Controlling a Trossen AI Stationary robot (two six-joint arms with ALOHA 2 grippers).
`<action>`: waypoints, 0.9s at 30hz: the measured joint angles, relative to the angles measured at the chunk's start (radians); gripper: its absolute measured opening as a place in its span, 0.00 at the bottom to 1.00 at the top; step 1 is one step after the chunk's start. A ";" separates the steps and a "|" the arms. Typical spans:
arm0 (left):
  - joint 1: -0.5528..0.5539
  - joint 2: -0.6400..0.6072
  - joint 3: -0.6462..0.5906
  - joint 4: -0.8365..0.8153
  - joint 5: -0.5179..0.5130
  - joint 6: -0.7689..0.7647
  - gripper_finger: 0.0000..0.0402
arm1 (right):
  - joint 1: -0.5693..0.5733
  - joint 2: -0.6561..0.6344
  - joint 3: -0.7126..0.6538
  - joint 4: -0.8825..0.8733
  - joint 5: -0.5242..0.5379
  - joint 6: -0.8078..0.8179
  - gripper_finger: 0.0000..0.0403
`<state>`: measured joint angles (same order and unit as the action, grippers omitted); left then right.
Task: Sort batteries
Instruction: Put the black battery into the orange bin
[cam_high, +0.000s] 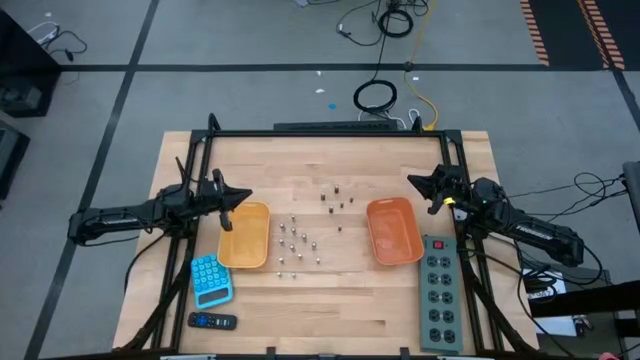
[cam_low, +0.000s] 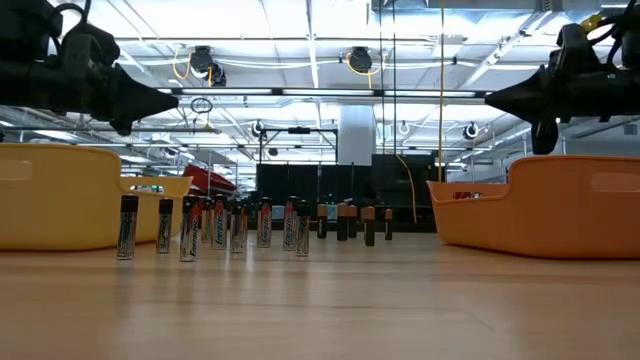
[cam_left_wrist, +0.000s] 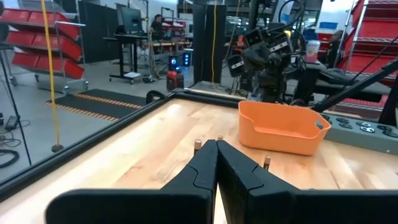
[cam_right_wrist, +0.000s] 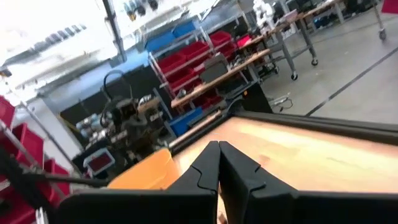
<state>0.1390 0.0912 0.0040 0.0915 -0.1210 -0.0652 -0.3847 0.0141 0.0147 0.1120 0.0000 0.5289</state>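
batteries (cam_high: 300, 236): standing upright on the surface (cam_high: 330, 300) between the two trays, none sorted yet
left claw (cam_high: 243, 196): clenched, empty, above the left tray's (cam_high: 245, 250) far rim; the light cluster lies just inward, nearer this arm
right claw (cam_high: 415, 181): clenched, empty, beyond the right tray (cam_high: 392, 235)
trays: both look empty

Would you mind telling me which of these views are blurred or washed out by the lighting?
Right wrist view: smeared throughout, its upper left blown out white. Low view: bright ceiling lights silhouette both arms, yet the batteries read sharply. High view: evenly lit, soft shadows, batteries mere specks. Left wrist view: the far orange tray is crisp, the near fingers slightly soft.
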 joint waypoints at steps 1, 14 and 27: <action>0.000 0.000 0.000 0.001 -0.006 0.000 0.04 | 0.000 0.001 0.000 -0.009 -0.009 -0.006 0.00; 0.000 0.000 0.000 0.006 -0.121 -0.083 0.04 | 0.000 0.010 0.000 -0.088 -0.027 -0.053 0.00; 0.000 0.000 0.079 0.003 -0.104 -0.033 0.04 | 0.021 0.218 0.227 -0.170 -0.052 -0.287 0.18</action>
<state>0.1390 0.0914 0.0830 0.0946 -0.2246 -0.0980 -0.3638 0.2317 0.2419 -0.0579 -0.0524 0.2420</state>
